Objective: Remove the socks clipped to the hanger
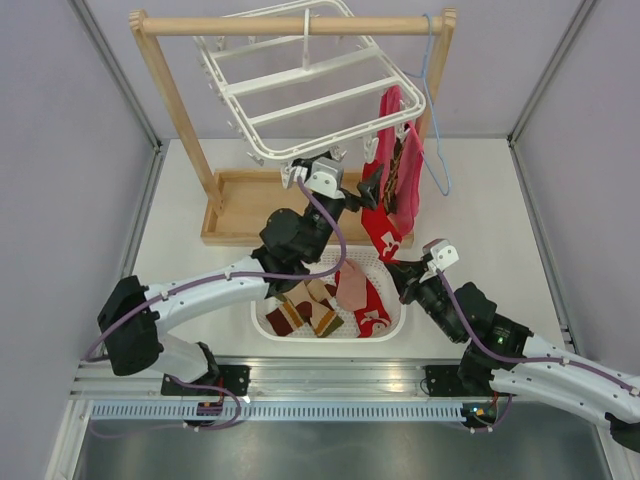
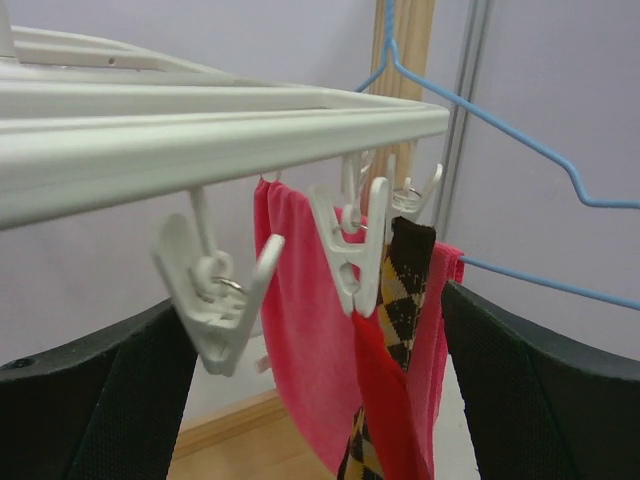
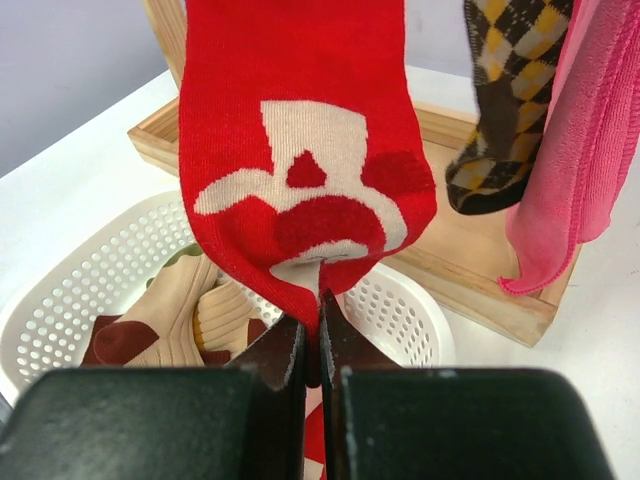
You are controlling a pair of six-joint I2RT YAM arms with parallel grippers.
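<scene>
Right gripper (image 3: 312, 335) pinches the red sock (image 3: 300, 130) by its toe; left gripper (image 1: 368, 188) gapes, seemingly around its clip (image 2: 350, 255). Next: squeeze, then tug down.

Under the hanger's (image 2: 200, 140) right corner the way is crowded. A red sock (image 3: 300, 150), a diamond-patterned sock (image 2: 405, 290) and a pink cloth (image 2: 300, 360) hang packed together, with the blue wire hanger (image 2: 500, 125) just beyond them. Farther left along the hanger's near rail, an empty clip (image 2: 215, 305) dangles in open air. Below the hanger, the wooden rack's base (image 1: 240, 210) and a white basket (image 3: 70, 300) occupy the desk (image 1: 480, 200).
</scene>
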